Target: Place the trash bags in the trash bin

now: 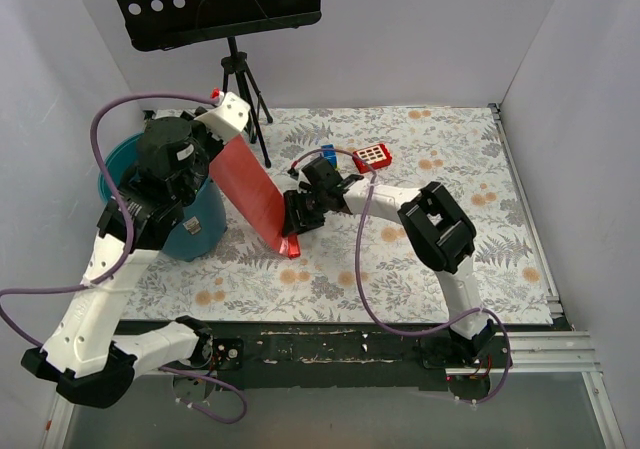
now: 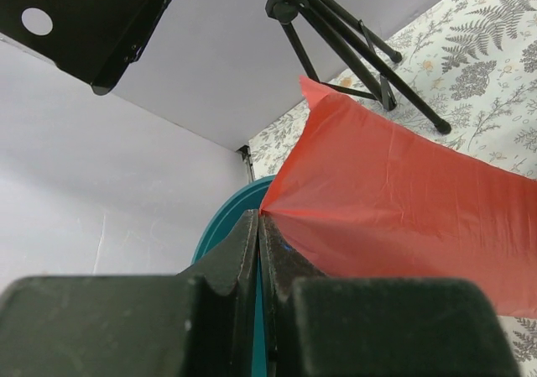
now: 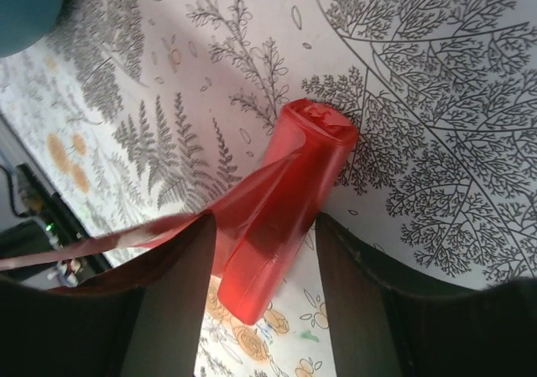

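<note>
The trash bag (image 1: 250, 184) is a thin pink-red film stretched as a taut sheet from my left gripper (image 1: 215, 129) down to the table. In the left wrist view, the left gripper (image 2: 258, 217) is shut on a bunched corner of the bag (image 2: 394, 209), just over the rim of the teal trash bin (image 2: 220, 227). The bin (image 1: 195, 231) stands under my left arm. The film's lower end runs onto a small red roll (image 3: 289, 201) lying on the floral table. My right gripper (image 3: 264, 301) is open, its fingers astride the roll, with table showing beside the right finger.
A black music stand on a tripod (image 1: 240, 79) stands at the back, close behind the bag. A small red box with white squares (image 1: 372, 155) and a blue object (image 1: 327, 154) lie just behind my right gripper. White walls close in the table on three sides.
</note>
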